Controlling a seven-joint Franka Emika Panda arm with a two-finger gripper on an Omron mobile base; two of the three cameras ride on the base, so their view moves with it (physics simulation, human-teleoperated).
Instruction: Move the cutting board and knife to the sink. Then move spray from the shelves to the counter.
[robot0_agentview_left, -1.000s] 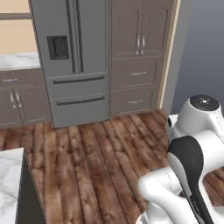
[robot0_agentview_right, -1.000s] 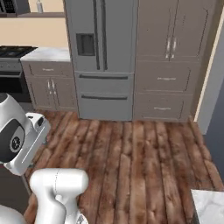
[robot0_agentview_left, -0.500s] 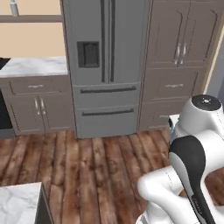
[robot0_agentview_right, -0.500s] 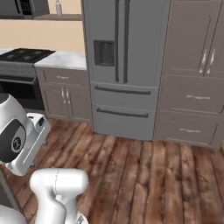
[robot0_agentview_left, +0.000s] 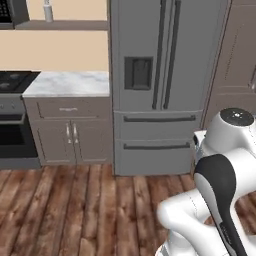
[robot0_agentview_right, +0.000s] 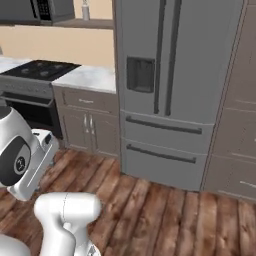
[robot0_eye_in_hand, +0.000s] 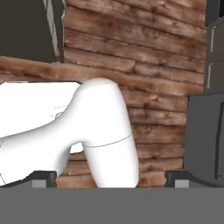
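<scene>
The spray (robot0_agentview_left: 47, 10) is a small light-grey bottle standing on the brown-grey shelves (robot0_agentview_left: 70, 24) high on the wall, left of the fridge; the right base view also has the spray (robot0_agentview_right: 86, 9) on the shelves (robot0_agentview_right: 95, 22). Below lies a short stretch of white marble counter (robot0_agentview_left: 67, 83), also seen as the counter (robot0_agentview_right: 89, 78) between stove and fridge. My gripper (robot0_eye_in_hand: 110, 178) is open, its dark fingertips (robot0_eye_in_hand: 43, 176) wide apart and pointing down at the wooden floor, with nothing between them. The cutting board, knife and sink are out of view.
A tall grey fridge (robot0_agentview_left: 160, 85) stands ahead, with grey-brown cabinets (robot0_agentview_left: 70, 135) under the counter and more to the fridge's right. A black stove (robot0_agentview_right: 35, 75) sits on the left under a microwave (robot0_agentview_right: 40, 9). Wooden floor (robot0_agentview_left: 75, 205) lies between me and the cabinets.
The whole picture has shifted with the base: the fridge has slid right and grown nearer, and the stove, counter and shelf with the spray have come into view on the left.
</scene>
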